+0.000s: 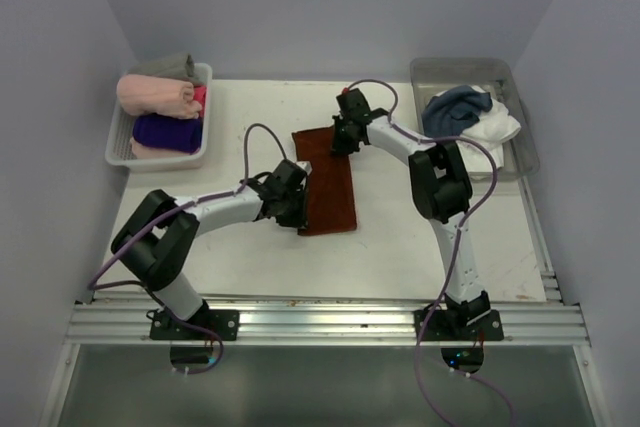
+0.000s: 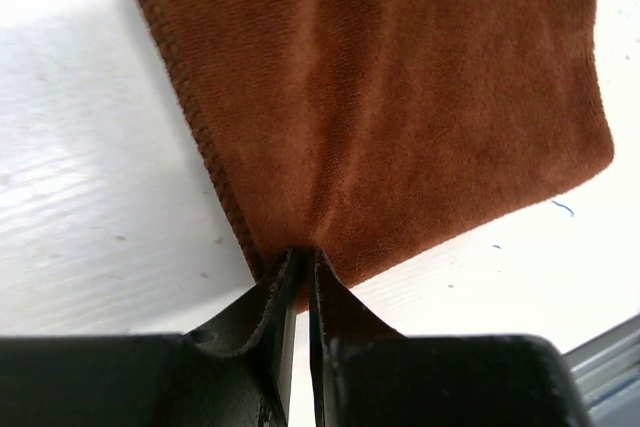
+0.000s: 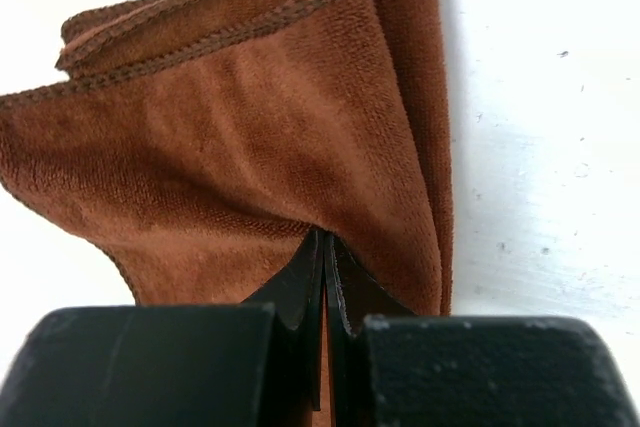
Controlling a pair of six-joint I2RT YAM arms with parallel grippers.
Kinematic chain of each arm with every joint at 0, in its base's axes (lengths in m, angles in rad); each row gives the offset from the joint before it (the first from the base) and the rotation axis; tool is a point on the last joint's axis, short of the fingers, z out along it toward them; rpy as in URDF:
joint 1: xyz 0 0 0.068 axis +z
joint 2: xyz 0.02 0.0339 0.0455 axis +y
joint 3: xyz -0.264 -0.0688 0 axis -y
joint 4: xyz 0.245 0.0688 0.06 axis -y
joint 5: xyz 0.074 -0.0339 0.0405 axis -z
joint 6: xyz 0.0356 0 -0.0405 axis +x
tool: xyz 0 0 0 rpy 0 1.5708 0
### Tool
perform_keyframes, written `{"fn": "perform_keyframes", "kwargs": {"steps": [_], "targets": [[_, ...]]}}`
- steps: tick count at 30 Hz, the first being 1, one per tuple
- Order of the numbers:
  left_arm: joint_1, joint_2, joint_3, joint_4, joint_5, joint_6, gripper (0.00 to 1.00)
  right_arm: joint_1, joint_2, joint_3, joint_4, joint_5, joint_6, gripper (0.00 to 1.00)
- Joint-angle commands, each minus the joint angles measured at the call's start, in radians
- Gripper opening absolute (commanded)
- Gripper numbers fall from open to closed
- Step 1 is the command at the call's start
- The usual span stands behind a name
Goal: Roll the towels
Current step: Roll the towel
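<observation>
A rust-brown towel (image 1: 330, 192) lies stretched out in the middle of the table. My left gripper (image 1: 298, 199) is shut on its near left edge, the cloth (image 2: 400, 97) pinched between the fingertips. My right gripper (image 1: 340, 137) is shut on the far end, where the fabric (image 3: 250, 147) is bunched into folds. A dark slate-blue towel (image 1: 455, 107) and a white towel (image 1: 495, 127) lie crumpled in the clear bin (image 1: 520, 157) at the back right.
A white basket (image 1: 120, 152) at the back left holds rolled cloths, one pale pink (image 1: 155, 95), one deep purple (image 1: 168, 132) and a grey one (image 1: 170, 67). A metal rail (image 1: 320, 322) runs along the table's near edge.
</observation>
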Motion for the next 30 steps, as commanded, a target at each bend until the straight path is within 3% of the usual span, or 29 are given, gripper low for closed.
{"fn": "perform_keyframes", "kwargs": {"steps": [1,5,12,15,16,18,25,30], "targets": [[0.028,-0.05,0.048,-0.089,-0.068,0.068,0.13,-0.015,-0.08,-0.026,-0.017,-0.03,0.005,0.0],[0.039,-0.084,0.08,-0.119,-0.071,0.085,0.14,0.001,-0.196,-0.127,0.061,-0.132,0.029,0.05],[0.039,-0.155,0.074,-0.122,-0.043,0.062,0.22,0.024,-0.516,-0.485,0.158,-0.052,0.036,0.12],[0.043,-0.172,0.027,-0.102,-0.022,0.042,0.35,0.054,-0.648,-0.646,0.15,0.012,0.01,0.17],[0.048,-0.176,-0.007,-0.073,0.013,0.035,0.45,0.064,-0.675,-0.682,0.147,0.02,0.006,0.18],[0.049,-0.182,-0.038,-0.033,0.046,0.008,0.49,0.1,-0.742,-0.78,0.139,0.038,0.008,0.22],[0.049,-0.219,-0.128,0.009,-0.014,-0.036,0.46,0.169,-0.87,-0.972,0.173,0.002,0.097,0.43],[0.049,-0.195,-0.153,0.056,-0.012,-0.045,0.42,0.173,-0.838,-0.983,0.193,-0.017,0.106,0.45]]}}
